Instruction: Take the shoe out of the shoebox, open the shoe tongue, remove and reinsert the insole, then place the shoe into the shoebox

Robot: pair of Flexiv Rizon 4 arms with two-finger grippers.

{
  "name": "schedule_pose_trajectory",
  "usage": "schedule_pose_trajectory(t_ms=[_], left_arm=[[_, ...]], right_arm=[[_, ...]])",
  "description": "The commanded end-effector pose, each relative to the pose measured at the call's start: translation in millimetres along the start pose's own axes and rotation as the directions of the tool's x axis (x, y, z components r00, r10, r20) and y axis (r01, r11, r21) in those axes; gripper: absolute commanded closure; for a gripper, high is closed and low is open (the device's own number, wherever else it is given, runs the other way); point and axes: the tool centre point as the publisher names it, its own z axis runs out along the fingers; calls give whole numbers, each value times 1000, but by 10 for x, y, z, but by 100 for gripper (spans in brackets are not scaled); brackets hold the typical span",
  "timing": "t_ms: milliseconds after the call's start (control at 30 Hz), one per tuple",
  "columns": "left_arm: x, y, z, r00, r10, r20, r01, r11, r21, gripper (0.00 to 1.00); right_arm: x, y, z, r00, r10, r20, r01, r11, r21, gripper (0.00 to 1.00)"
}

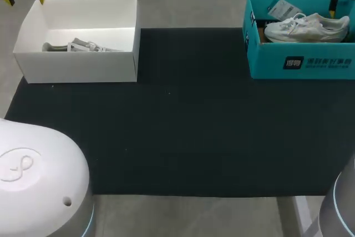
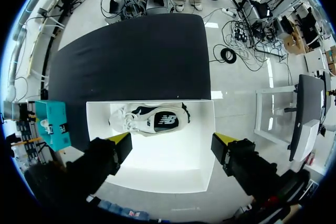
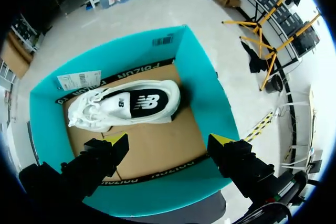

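1. right claw (image 3: pixel 168 141) hangs wide open over the teal shoebox (image 3: pixel 202 77), holding nothing. the white shoe (image 3: pixel 126 106) sits inside, ahead of the fingers near the far wall. a straight drop could snag that wall or the paper tag (image 3: pixel 79 80).
2. left claw (image 2: pixel 172 145) gapes empty too, above the white box (image 2: pixel 157 169) with a second shoe (image 2: pixel 152 120). can't tell which shoe is meant, so a mix-up is possible.
3. a pinch on the soft upper may slip, or drag the light box across the counter (image 1: pixel 188 126).

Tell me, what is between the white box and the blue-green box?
Nothing sits there. Between the white box and the teal box there is only bare black mat, as the head view shows.
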Motion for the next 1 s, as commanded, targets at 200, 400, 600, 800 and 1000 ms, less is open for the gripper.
schedule_pose_trajectory(t_ms=[200, 400, 600, 800, 1000], left_arm=[[2, -2, -1, 1000, 1, -1, -1, 1000, 0, 0], [2, -2, -1, 1000, 1, -1, -1, 1000, 0, 0], [2, -2, -1, 1000, 1, -1, -1, 1000, 0, 0], [2, -2, -1, 1000, 1, -1, -1, 1000, 0, 0], [2, -2, -1, 1000, 1, -1, -1, 1000, 0, 0]], right_arm=[[60, 326, 412, 1000, -18, 16, 17, 996, 89, 0], [34, 411, 533, 1000, 1, -11, 0, 996, 94, 0], [17, 442, 669, 1000, -12, 3, 12, 994, 111, 0], [-12, 494, 795, 1000, -13, -4, 13, 991, 137, 0], [-38, 507, 928, 1000, -1, -2, 1, 985, 170, 0]])
